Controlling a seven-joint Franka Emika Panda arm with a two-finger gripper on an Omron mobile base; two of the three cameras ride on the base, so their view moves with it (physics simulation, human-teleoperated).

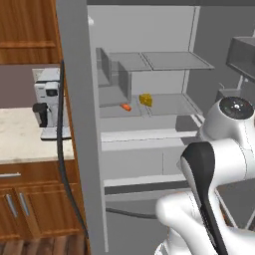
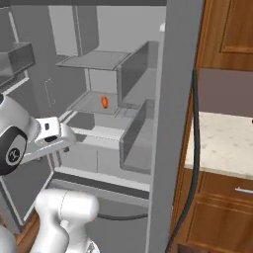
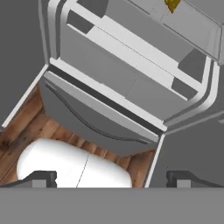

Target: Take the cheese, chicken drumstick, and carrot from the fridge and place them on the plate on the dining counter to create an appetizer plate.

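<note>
On the middle shelf of the open fridge (image 1: 149, 134) sit the cheese (image 1: 146, 99) and the carrot (image 1: 126, 106), side by side, cheese to the right of the carrot in left base view, not touching. The carrot (image 2: 105, 102) in right base view lies w/ its long axis running roughly front to back on the shelf. No drumstick to be made out in these views.

Tool (image 3: 111, 178) is low and drawn back from the fridge, tips spread wide, nothing between them. In hand view it looks down past the fridge's lower drawer front toward the wood floor (image 3: 26, 122); the cheese (image 3: 172, 4) shows at the very top edge, so both foods lie up and forward of the tool, well apart from it. My read: next move needs the arm to rise and reach in at shelf height; cheese looks the nearer pick.

Shelf is flat, pale grey, w/ an upper shelf (image 1: 159, 61) close overhead, so headroom looks tight. Room: wood cabinets, coffee machine (image 1: 47, 104) on the worktop (image 1: 20, 134) left of the fridge.
</note>
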